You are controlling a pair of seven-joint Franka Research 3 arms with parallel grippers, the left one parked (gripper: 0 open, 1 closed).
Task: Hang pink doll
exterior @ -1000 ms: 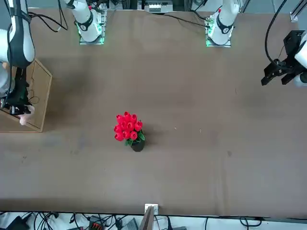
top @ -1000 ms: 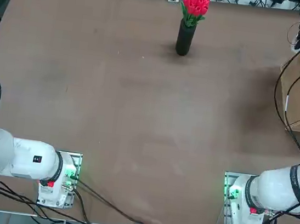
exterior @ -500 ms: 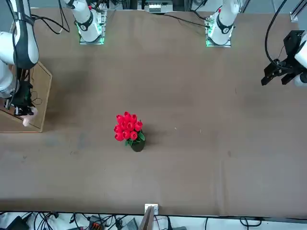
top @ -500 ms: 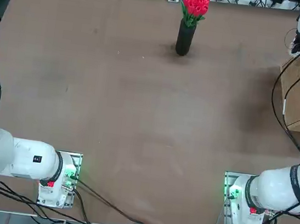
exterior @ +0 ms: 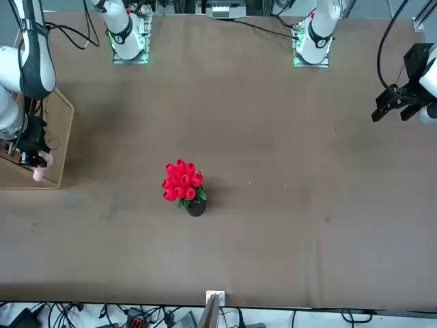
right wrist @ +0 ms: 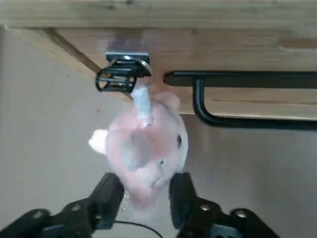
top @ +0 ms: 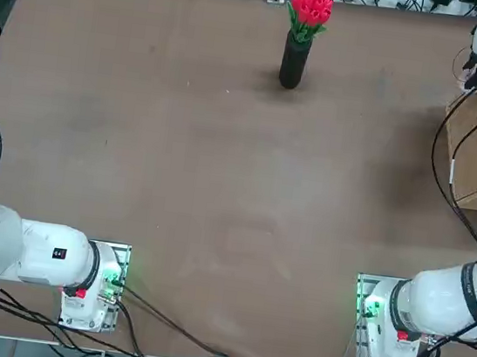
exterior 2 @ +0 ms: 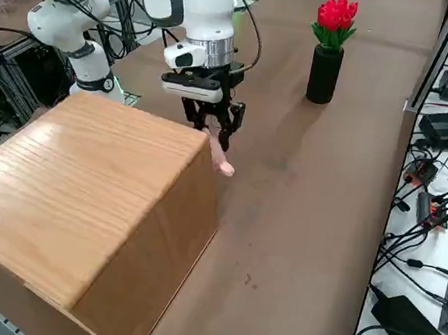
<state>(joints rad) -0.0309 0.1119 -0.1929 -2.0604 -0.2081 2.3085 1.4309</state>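
A soft, lumpy pink doll (right wrist: 146, 148) of pale plush is seen hanging by a white loop from a small black metal hook (right wrist: 121, 75) on the side face of a smooth wooden box (exterior 2: 79, 198), which stands at the right edge of the desk (top: 220, 185). The right gripper (right wrist: 143, 196) is placed at the doll; its dark fingers (right wrist: 110, 193) are parted, one on each side of the plush, and a firm grip cannot be told. A thin black bar (right wrist: 237, 79) is fixed beside the hook. At the far edge a matte black vase with red tulips (top: 299, 41) stands upright, well apart. The brown middle of the desk is left open.
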